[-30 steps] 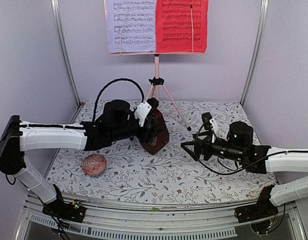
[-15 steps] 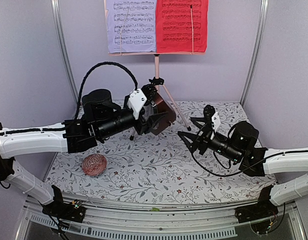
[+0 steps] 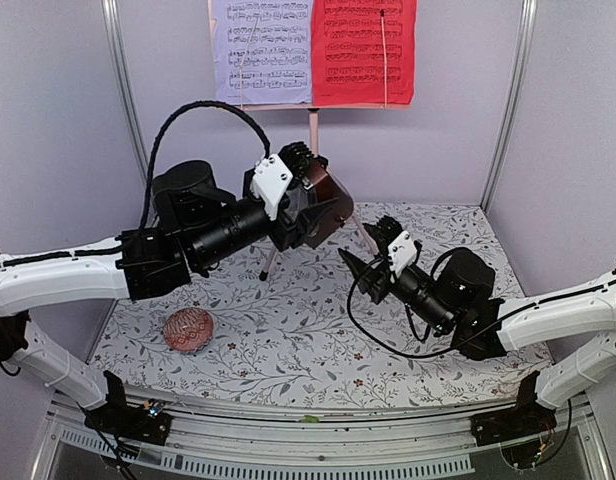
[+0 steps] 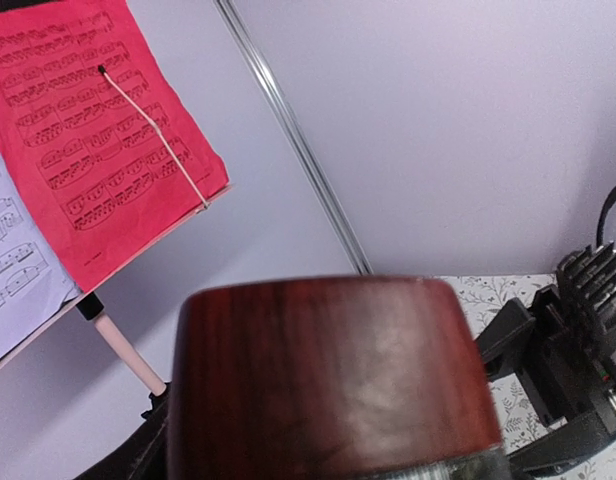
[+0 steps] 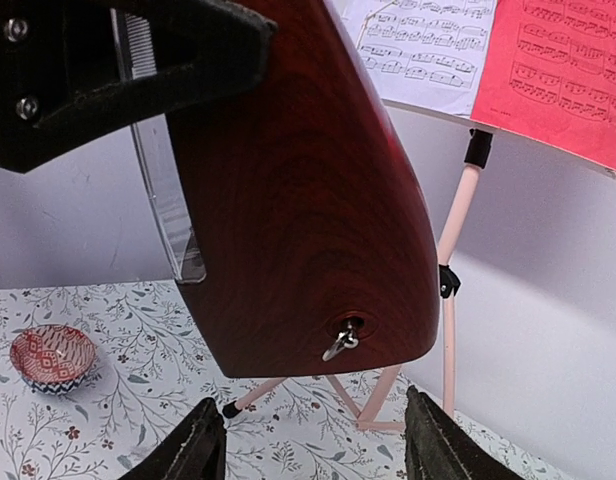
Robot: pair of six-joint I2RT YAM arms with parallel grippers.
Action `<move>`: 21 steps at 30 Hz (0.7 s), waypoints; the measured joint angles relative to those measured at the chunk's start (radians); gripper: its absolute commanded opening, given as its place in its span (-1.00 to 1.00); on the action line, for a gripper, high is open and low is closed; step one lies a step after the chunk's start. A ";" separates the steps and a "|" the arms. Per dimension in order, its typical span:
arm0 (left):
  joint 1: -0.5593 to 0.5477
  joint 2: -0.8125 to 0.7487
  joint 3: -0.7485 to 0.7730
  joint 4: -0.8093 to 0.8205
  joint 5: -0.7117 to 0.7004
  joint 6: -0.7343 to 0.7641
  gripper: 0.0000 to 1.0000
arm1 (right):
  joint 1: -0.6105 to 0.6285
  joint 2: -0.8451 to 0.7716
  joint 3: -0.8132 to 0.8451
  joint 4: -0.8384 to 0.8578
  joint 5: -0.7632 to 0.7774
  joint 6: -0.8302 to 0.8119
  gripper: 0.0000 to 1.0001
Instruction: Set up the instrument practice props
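Overhead, the left gripper [image 3: 308, 205] clamped the metronome [image 3: 330, 195] aloft at centre frame, below the music stand [image 3: 313, 130]; the right gripper [image 3: 363, 270] sat just lower right of it. Left wrist: the metronome filled the bottom. Right wrist: it hung upper centre, above that gripper's fingers [image 5: 193, 445], spread apart and holding nothing

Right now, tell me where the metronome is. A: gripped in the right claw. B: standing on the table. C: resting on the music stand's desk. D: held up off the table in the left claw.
D: the left claw clamps the metronome in the air above the table, while the right claw stands open and empty nearby.
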 measured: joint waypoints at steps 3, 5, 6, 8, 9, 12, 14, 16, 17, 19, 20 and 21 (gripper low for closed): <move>-0.001 -0.008 0.007 -0.006 -0.008 -0.007 -1.00 | 0.004 0.031 0.007 0.047 0.033 -0.039 0.15; -0.003 -0.015 0.008 -0.016 -0.012 -0.018 -1.00 | 0.004 0.048 0.016 0.074 0.051 -0.057 0.13; -0.004 -0.019 0.008 -0.021 -0.014 -0.024 -1.00 | 0.004 0.057 0.023 0.087 0.058 -0.065 0.12; -0.005 -0.021 0.010 -0.030 -0.015 -0.029 -1.00 | 0.004 0.074 0.034 0.108 0.064 -0.074 0.12; -0.006 -0.022 0.012 -0.035 -0.017 -0.032 -1.00 | 0.004 0.081 0.039 0.117 0.066 -0.077 0.11; -0.008 -0.022 0.022 -0.050 -0.021 -0.042 -1.00 | 0.004 0.098 0.051 0.135 0.067 -0.084 0.09; -0.010 -0.022 0.027 -0.051 -0.023 -0.046 -1.00 | 0.004 0.105 0.059 0.142 0.066 -0.085 0.05; -0.011 -0.022 0.033 -0.053 -0.024 -0.048 -1.00 | 0.004 0.113 0.067 0.150 0.066 -0.088 0.00; -0.011 -0.022 0.036 -0.055 -0.024 -0.050 -1.00 | 0.004 0.115 0.070 0.150 0.067 -0.088 -0.03; -0.013 -0.022 0.041 -0.057 -0.025 -0.050 -1.00 | 0.004 0.123 0.079 0.155 0.067 -0.091 -0.11; -0.013 -0.022 0.042 -0.057 -0.025 -0.051 -1.00 | 0.004 0.126 0.081 0.156 0.067 -0.091 -0.15; -0.014 -0.022 0.043 -0.057 -0.026 -0.051 -1.00 | 0.004 0.127 0.082 0.156 0.068 -0.090 -0.17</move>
